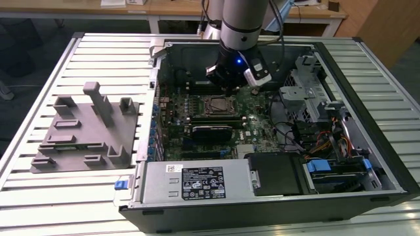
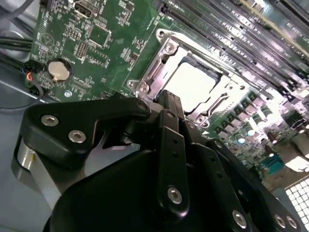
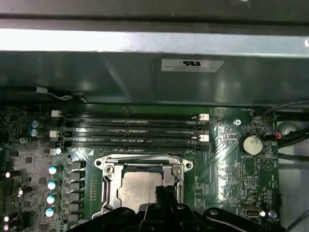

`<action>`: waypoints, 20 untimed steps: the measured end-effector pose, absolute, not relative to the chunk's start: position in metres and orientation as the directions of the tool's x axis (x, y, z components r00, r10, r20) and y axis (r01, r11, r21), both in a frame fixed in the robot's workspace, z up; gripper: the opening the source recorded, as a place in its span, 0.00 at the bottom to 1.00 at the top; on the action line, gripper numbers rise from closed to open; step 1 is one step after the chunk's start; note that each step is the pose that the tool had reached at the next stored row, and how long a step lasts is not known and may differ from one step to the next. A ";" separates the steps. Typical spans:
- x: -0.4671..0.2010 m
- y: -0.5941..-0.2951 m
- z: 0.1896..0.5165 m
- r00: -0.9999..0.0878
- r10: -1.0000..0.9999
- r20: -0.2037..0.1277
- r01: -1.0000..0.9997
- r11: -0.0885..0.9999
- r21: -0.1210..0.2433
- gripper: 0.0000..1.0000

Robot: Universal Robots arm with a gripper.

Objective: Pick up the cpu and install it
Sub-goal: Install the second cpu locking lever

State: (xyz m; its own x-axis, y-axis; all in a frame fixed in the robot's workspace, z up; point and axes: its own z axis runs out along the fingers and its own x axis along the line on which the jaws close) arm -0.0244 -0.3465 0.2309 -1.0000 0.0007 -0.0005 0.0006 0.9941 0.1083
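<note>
Tool [image 2: 166, 104] poised just above the socket [image 3: 145, 186] with fingers drawn together, apparently holding nothing, since the cpu [image 3: 137, 191] already lies seated flat in the socket on the motherboard [image 1: 217, 115].

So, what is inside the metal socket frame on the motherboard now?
The cpu lies inside the socket, silver top up. In both wrist views the gripper covers its near edge, so full seating cannot be seen.

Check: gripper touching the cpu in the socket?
Cannot tell. In both wrist views the gripper overlaps the cpu in the socket, with neither contact nor gap visible.
</note>
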 end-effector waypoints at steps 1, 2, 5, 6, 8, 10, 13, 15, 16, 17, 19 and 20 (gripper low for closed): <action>-0.024 -0.347 0.232 -1.000 0.001 0.000 0.001 0.994 0.108 0.11; -0.024 -0.347 0.234 -1.000 0.001 -0.001 0.001 0.994 0.108 0.11; -0.024 -0.347 0.242 -1.000 0.001 -0.001 0.001 0.994 0.108 0.11; -0.024 -0.347 0.242 -1.000 0.001 -0.001 0.000 0.994 0.109 0.11; -0.024 -0.349 0.242 -1.000 0.001 -0.001 0.001 0.994 0.109 0.11; -0.024 -0.351 0.242 -1.000 0.001 -0.001 0.001 0.994 0.109 0.11; -0.024 -0.356 0.242 -1.000 0.001 -0.001 0.001 0.994 0.109 0.11; -0.024 -0.358 0.242 -1.000 0.001 -0.001 0.001 0.994 0.109 0.11; -0.024 -0.358 0.241 -1.000 0.001 -0.001 0.001 0.994 0.109 0.11; -0.024 -0.359 0.241 -1.000 0.001 -0.001 0.001 0.994 0.109 0.11; -0.024 -0.360 0.241 -1.000 0.001 -0.001 0.001 0.994 0.109 0.11; -0.024 -0.362 0.241 -1.000 0.001 -0.001 0.001 0.994 0.109 0.11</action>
